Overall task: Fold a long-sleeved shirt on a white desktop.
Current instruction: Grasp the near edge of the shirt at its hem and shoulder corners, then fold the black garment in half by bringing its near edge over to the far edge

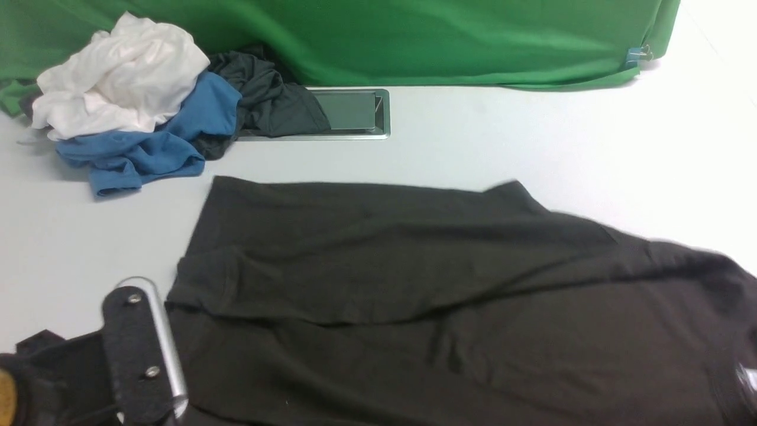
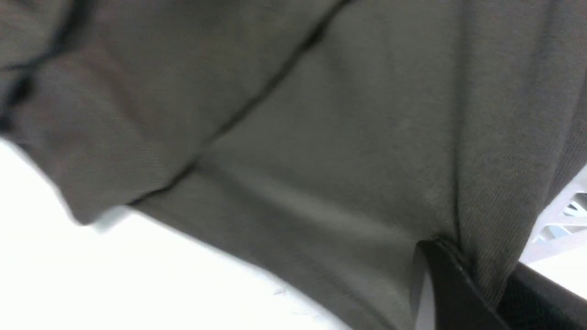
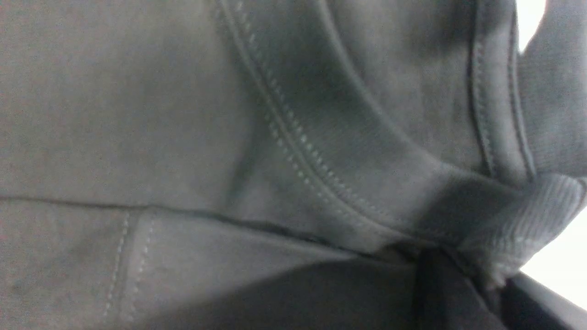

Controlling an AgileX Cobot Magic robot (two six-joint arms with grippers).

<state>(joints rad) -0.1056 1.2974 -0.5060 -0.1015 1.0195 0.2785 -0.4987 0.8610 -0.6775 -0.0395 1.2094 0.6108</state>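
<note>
At the near left edge of the front view, the left claw (image 1: 145, 355) shows as a black body with a silver bar, partly covering the shirt's near left corner. In its own wrist view the left claw (image 2: 463, 284) is clamped tight on a pinch of the long-sleeved shirt (image 1: 426, 296), dark fabric bunching against a black finger (image 2: 451, 288).

The right claw is not visible in the front view. In its wrist view the right claw (image 3: 458, 284) sits at the shirt (image 3: 229, 137) where a ribbed band (image 3: 536, 215) meets stitched seams; fabric is gathered between its fingers (image 3: 435, 288), closed on the cloth.

The shirt spreads across the near and middle worktop (image 1: 532, 136), from the left claw out to the right edge of the front view, with a fold of cloth lying over its middle and its right side blurred. At the near right edge a small white mark (image 1: 746, 378) shows on the fabric; too small and blurred to read. No other writing can be read.

Beyond the shirt, a narrow gap away at the far left, a crumpled white garment (image 1: 118, 77) tops a blue garment (image 1: 154, 142), with a dark grey garment (image 1: 266, 97) beside them, draped partly over a metal-framed hatch (image 1: 355, 112) set into the worktop. Farthest back hangs a green cloth backdrop (image 1: 443, 35), a small clip (image 1: 637, 55) at its right corner.
</note>
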